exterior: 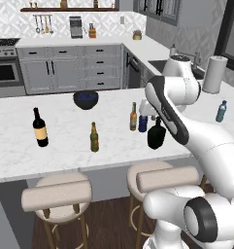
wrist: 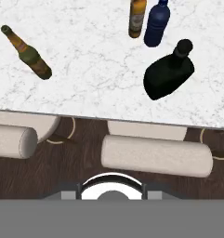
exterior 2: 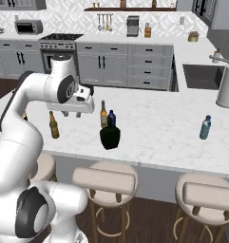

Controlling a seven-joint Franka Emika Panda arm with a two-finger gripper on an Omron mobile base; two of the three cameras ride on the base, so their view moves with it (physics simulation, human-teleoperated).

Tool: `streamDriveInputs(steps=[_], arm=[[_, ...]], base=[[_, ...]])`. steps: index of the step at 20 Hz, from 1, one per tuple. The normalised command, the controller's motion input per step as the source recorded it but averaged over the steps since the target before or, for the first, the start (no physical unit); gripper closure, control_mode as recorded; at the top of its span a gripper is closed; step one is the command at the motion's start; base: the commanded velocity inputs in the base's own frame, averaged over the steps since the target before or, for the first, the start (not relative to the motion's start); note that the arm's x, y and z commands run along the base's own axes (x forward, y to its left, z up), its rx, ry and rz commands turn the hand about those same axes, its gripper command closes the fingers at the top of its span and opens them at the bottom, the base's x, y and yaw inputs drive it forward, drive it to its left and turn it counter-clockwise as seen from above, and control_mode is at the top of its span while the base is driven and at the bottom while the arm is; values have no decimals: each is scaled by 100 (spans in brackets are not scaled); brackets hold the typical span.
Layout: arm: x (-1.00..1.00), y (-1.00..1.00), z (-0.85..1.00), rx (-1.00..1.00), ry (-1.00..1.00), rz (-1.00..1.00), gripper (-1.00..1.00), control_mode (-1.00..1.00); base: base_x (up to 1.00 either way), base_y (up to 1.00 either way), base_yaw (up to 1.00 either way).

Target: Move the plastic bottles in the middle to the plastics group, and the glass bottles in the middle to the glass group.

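Three middle bottles stand untouched in a cluster near the counter's front edge: black flask (wrist: 168, 74), with blue bottle (wrist: 157, 24) just beside it at its 12 in the hand view, and amber beer (wrist: 137, 17) touching or nearly touching the blue one at its 9. Gripper (exterior 2: 73, 113) hangs above the counter (exterior: 21, 151) well left of the cluster, holding nothing, jaw gap unclear. Likely best to take the flask first by its short neck, coming straight down so neighbours aren't knocked; glass group, wine bottle (exterior: 40, 127) and olive beer (exterior: 94, 137), is left; water bottle (exterior: 221, 111) far right.
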Motion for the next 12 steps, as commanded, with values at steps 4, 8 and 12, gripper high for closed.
streamDriveInputs(steps=[4, 8, 12], arm=[[-14, 0, -11, 0, 3, -1, -100, -100], [-20, 0, -1, -2, 6, -1, -100, -100], [0, -30, -1, -1, -19, 0, -100, -100]], base=[[0, 0, 0], [0, 0, 0], [0, 0, 0]])
